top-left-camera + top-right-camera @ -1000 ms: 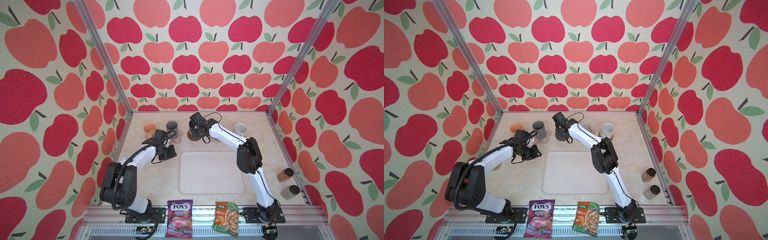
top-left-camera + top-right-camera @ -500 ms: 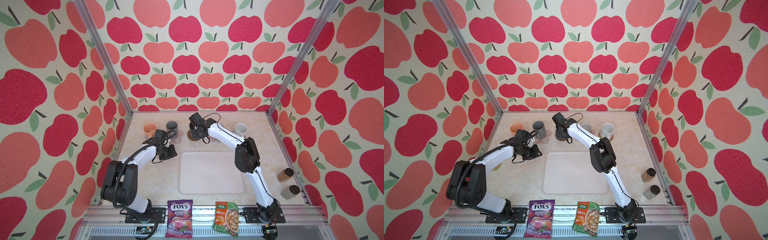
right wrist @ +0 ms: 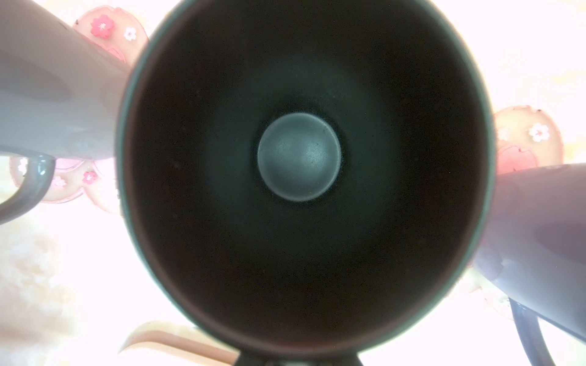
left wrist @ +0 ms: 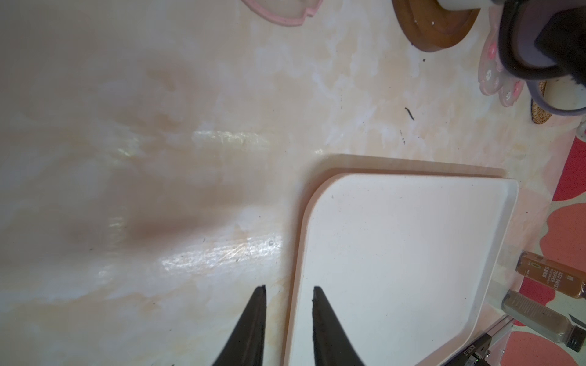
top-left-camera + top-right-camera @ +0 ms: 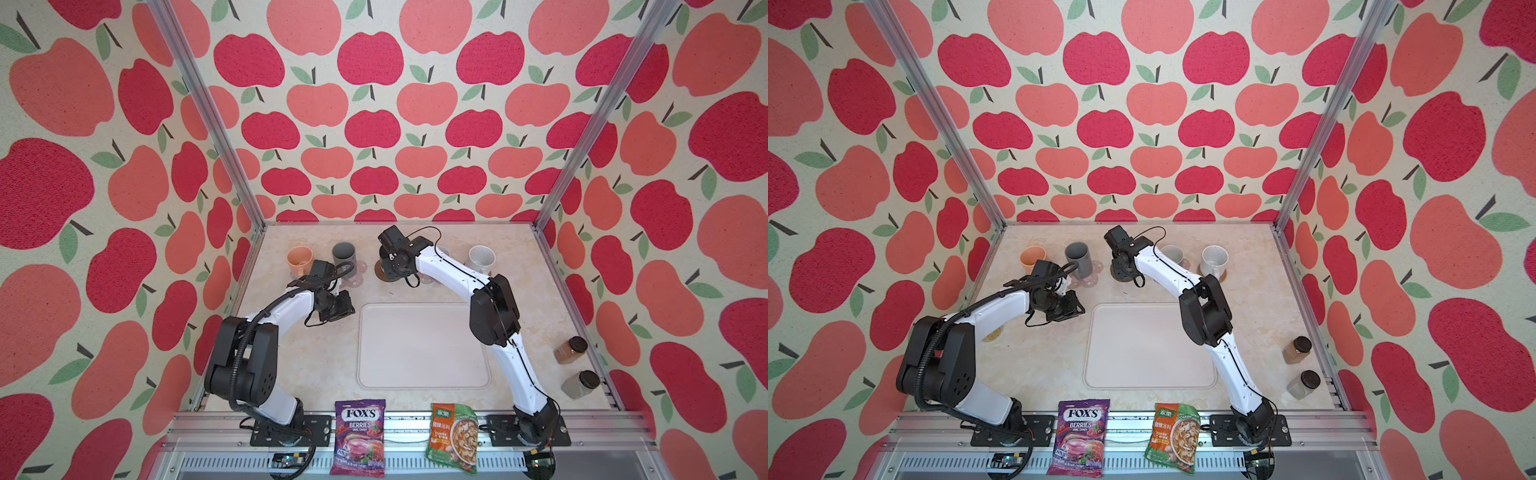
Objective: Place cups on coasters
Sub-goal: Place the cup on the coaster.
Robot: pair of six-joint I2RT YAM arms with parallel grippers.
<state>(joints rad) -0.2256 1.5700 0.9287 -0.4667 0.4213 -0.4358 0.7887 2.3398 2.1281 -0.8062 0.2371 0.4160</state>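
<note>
Bimanual cell on a marbled table (image 5: 291,374). Five mugs stand in a row along the far edge: peach mug (image 5: 300,257), tall grey mug (image 5: 344,253), black mug (image 3: 298,158), lavender mug (image 5: 1172,253), speckled white mug (image 5: 481,257). Four coasters are plain: two pink flower coasters, one under the grey mug (image 5: 354,283) and one under the lavender mug (image 4: 493,68); a brown disc (image 4: 440,31); a rattan mat (image 4: 539,107) under the white mug. A fifth shows only as a greyish edge (image 5: 294,273) beneath the peach mug. Also present: one pale tray (image 5: 424,345), two dark-lidded jars (image 5: 571,350), two snack packets (image 5: 359,436).

In both top views the right gripper (image 5: 392,269) hides the black mug, which sits over the brown disc; whether it rests on the disc cannot be told. The right arm covers part of the lavender mug; the left wrist view cuts off whatever stands on the disc.

Seen from the right wrist, the black mug is matt and dark inside with a rounded grey floor. The right gripper is pinched on its wall; the left gripper (image 4: 289,291) is slightly spread and empty, low above the table at the tray's corner.
</note>
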